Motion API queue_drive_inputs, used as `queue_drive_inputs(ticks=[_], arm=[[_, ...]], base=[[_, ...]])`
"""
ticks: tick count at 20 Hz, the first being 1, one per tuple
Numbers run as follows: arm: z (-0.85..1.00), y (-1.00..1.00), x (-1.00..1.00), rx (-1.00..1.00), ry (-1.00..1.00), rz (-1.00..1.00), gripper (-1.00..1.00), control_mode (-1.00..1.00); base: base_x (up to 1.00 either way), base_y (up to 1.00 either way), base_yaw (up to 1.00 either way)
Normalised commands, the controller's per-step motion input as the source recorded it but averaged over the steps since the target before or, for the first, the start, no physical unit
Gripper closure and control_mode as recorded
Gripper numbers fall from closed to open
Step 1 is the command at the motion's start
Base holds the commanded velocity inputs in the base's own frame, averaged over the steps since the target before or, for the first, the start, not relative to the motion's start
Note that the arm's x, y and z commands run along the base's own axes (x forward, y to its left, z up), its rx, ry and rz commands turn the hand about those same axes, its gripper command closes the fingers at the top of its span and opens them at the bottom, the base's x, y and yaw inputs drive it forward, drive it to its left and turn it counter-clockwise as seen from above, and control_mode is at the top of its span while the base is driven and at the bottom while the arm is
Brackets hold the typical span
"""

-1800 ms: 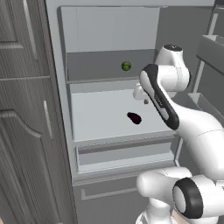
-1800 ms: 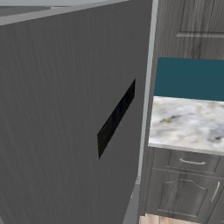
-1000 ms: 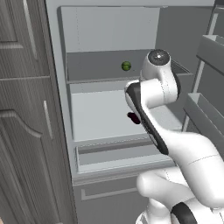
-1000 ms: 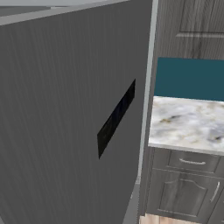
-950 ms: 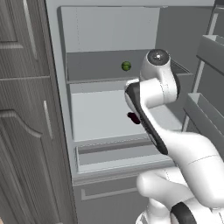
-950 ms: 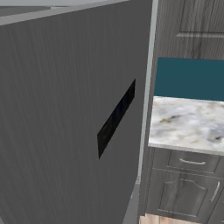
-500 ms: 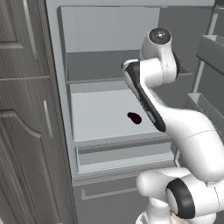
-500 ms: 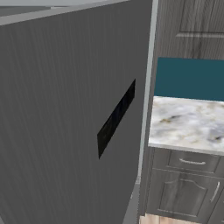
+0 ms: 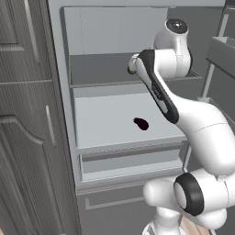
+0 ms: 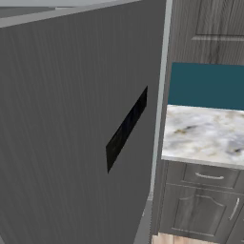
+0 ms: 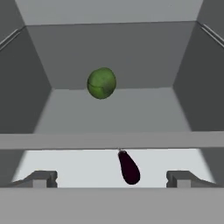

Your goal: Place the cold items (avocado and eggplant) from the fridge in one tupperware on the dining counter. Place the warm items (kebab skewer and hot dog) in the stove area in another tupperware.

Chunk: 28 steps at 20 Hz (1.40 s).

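A round green avocado [image 11: 101, 83] rests on the fridge's upper shelf [image 11: 113, 141]. In the hand view it lies straight ahead of my gripper [image 11: 111, 179] and some way off. The gripper is open, its fingertips [image 11: 41, 178] wide apart with nothing between them. A dark purple eggplant [image 11: 129, 168] lies on the lower shelf, below the hand. From the left base view the eggplant [image 9: 141, 123] sits mid-shelf. A sliver of the avocado [image 9: 131, 70] peeks out beside my forearm, which hides the gripper there. The tupperware, kebab skewer and hot dog are out of view.
The open fridge door [image 10: 71, 143] stands close on the right, with its door racks [image 9: 222, 50] beside my arm. A marble counter [image 10: 205, 136] and grey drawers [image 10: 205, 177] lie beyond it. A tall cabinet door [image 9: 23, 137] flanks the fridge on the left. A fridge drawer [image 9: 133, 160] sits below the shelves.
My arm has risen from the eggplant's shelf to the upper shelf. It now covers most of the avocado in the left base view, and the eggplant lies uncovered. The gripper stays open.
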Motion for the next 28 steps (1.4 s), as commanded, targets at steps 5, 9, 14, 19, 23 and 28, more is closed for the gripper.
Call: queue_drive_inputs(ticks=[5, 9, 14, 19, 23, 28], arm=[[-0.11, 0.02, 0.41, 0.0, 0.0, 0.03, -1.0, -1.0], [-0.26, 0.0, 0.59, 0.0, 0.0, 0.0, -1.0, -1.0], [-0.17, 0.0, 0.64, 0.0, 0.0, 0.0, -1.0, -1.0], [0.0, 0.08, 0.56, 0.0, 0.05, 0.0, -1.0, -1.0], [0.0, 0.14, 0.39, 0.0, 0.03, 0.0, -1.0, -1.0], [-0.03, 0.09, 0.51, 0.0, 0.04, 0.0, -1.0, -1.0]], base=[[0.0, 0.0, 0.0], [0.0, 0.0, 0.0], [0.0, 0.0, 0.0], [0.0, 0.0, 0.0], [0.0, 0.0, 0.0], [0.0, 0.0, 0.0]])
